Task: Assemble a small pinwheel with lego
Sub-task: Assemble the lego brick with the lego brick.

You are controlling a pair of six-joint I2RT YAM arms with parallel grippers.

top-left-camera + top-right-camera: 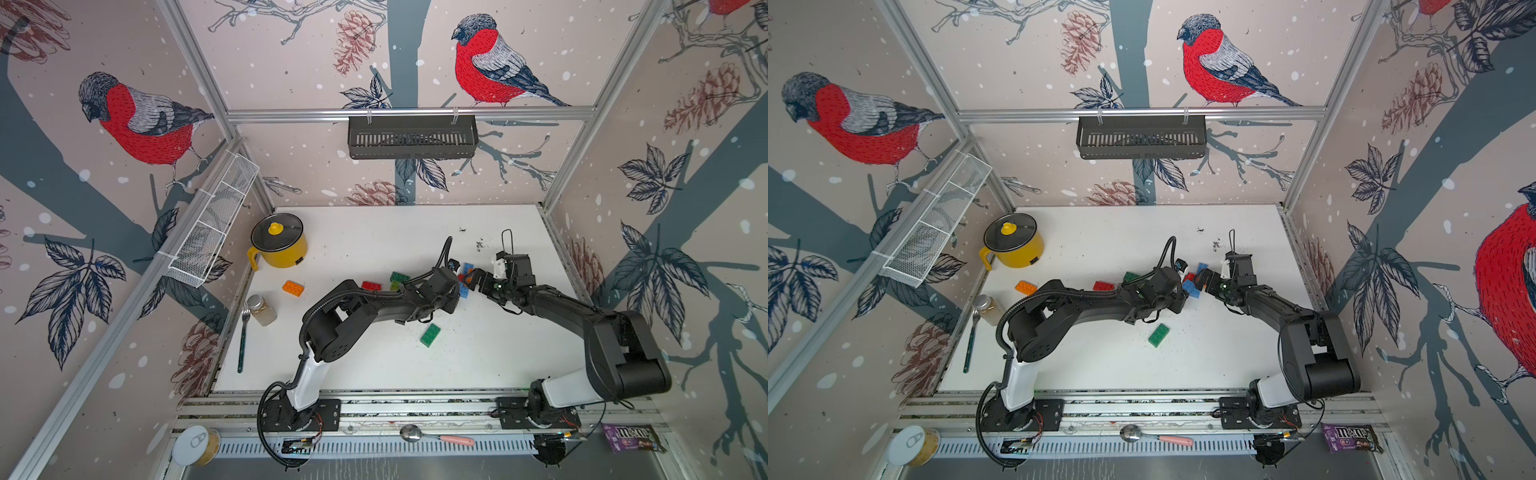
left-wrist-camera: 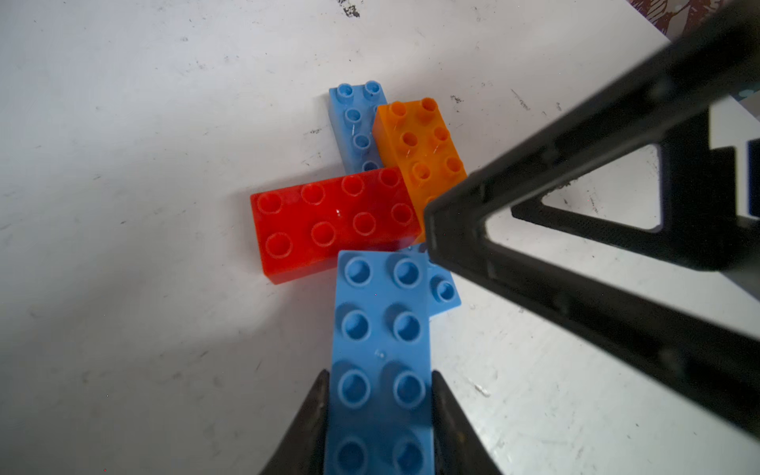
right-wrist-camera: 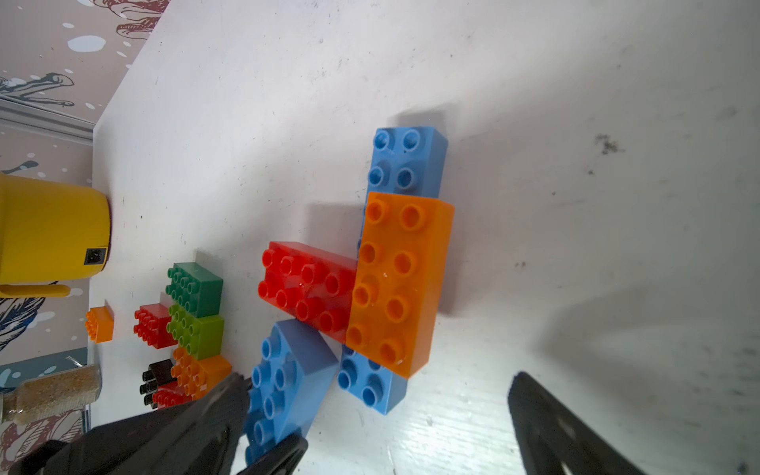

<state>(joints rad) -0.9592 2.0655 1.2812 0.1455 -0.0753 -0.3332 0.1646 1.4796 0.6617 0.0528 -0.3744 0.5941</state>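
A part-built pinwheel stands on the white desk [image 1: 374,249]. An orange brick [image 2: 423,152] is pressed along a blue base brick [image 2: 353,119], and a red brick [image 2: 333,222] juts from its side. The left gripper [image 2: 380,380] is clamped on a second blue brick [image 2: 380,329], tilted, its end just beside the red one and apparently not yet seated. The right gripper [image 1: 476,277] is spread wide and empty close by. At least one blade seems left to press on; a green brick [image 1: 430,334] lies apart.

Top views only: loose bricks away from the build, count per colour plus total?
Orange brick: 1
Red brick: 1
Dark green bricks: 2
Lime brick: 1
Total: 5
The left arm hides more.
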